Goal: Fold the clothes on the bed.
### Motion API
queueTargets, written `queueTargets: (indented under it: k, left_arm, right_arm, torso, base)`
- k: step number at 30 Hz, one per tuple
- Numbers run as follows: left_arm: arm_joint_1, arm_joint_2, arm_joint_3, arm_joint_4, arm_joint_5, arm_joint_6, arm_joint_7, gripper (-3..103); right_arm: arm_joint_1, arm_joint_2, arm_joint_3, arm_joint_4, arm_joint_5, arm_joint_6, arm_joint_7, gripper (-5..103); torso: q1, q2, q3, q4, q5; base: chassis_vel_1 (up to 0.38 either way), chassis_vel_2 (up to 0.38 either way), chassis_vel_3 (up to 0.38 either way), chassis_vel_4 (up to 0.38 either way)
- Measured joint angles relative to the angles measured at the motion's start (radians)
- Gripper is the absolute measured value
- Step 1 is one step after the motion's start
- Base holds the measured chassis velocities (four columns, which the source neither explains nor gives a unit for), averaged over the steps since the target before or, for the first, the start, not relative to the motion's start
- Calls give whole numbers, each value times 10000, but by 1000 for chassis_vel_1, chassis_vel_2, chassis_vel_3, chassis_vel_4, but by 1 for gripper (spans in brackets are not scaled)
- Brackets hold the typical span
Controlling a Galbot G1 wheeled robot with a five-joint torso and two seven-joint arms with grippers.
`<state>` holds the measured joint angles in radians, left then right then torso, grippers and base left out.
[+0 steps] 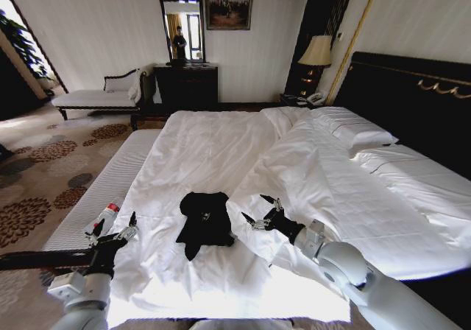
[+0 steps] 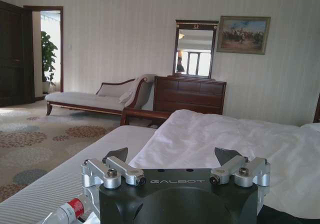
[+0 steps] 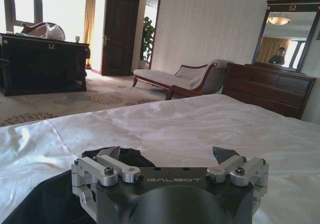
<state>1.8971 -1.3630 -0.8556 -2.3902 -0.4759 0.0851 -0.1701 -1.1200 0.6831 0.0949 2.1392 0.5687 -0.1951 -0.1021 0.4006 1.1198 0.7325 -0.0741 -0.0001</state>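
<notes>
- Head view is showing the black T-shirt [image 1: 204,222] lying on the white duvet [image 1: 221,153] of the bed [image 1: 412,190], near the foot edge and about midway across it. It is spread out roughly flat, with one pointed end reaching toward the foot edge.
- The left gripper [image 1: 114,230] is hovering over the left part of the foot edge, well apart from the T-shirt. Its fingers are standing spread and are holding nothing; the left wrist view [image 2: 176,156] is showing the same wide gap, with only bedding and the room beyond.
- The right gripper [image 1: 259,211] is hanging just beside the right side of the T-shirt, also spread and empty. In the right wrist view [image 3: 167,156] the black cloth [image 3: 50,199] is lying just under and before the fingers.
- A small bottle with a red label [image 1: 105,218] is lying close to the left gripper, at the left edge of the bed.
- I am judging the T-shirt as light, soft and limp: it will be sagging and folding on itself when lifted, not keeping any shape. It is not fragile and not slippery, but the loose duvet under it can be pinched together with it.
- The good places for taking hold seem to be the outer edges or corners of the cloth, such as the shoulders or the hem, taking only the black layer.
</notes>
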Motion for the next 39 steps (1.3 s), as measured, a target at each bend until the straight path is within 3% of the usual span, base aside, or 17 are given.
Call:
queueTargets:
  k: [6,11,13,23,30,32,33,37,39]
  left_arm:
    - [17,-16,-62,1,10,11,-10,99]
    - [-16,29,-102,10,2,24,-16,99]
    - [-27,47,-124,14,-12,25,-16,99]
    - [-301,221,-328,104,-356,119,-45,99]
    - [-505,422,-328,171,-513,204,-144,99]
    - [-544,479,-330,178,-558,223,-157,99]
    - [-544,479,-330,178,-558,223,-157,99]
    - [-526,465,-333,193,-572,226,-162,99]
    - [-519,453,-333,193,-572,226,-161,99]
  right_arm:
    - [1714,282,-1842,-1106,-298,-28,67,100]
    - [2296,502,-2724,-1998,-855,-7,83,100]
    - [2376,529,-2830,-2152,-1013,53,86,100]
    - [2989,618,-3194,-3088,-3809,393,699,100]
    - [2990,160,-3412,-2967,-3909,138,359,101]
    - [2981,87,-3510,-2938,-3871,52,245,91]
    - [2981,87,-3510,-2938,-3871,52,245,91]
    - [3173,59,-3675,-2946,-3683,-37,208,70]
    - [3229,52,-3712,-2954,-3656,-46,208,70]
  torso:
    - [0,0,-1,-1,1]
    - [0,0,-1,-3,-1]
    - [0,0,-1,-3,0]
    - [0,0,-1,0,0]
    - [-1,1,-2,-3,-1]
    - [-1,1,-2,-4,-1]
    - [-1,1,-2,-4,-1]
    - [-2,1,-2,-2,0]
    - [-2,1,-2,-2,0]
  base:
    - [0,0,0,0]
    - [0,0,0,0]
    - [0,0,0,0]
    - [0,0,0,0]
    - [0,0,0,0]
    - [0,0,0,0]
    - [0,0,0,0]
    - [0,0,0,0]
    - [0,0,0,0]
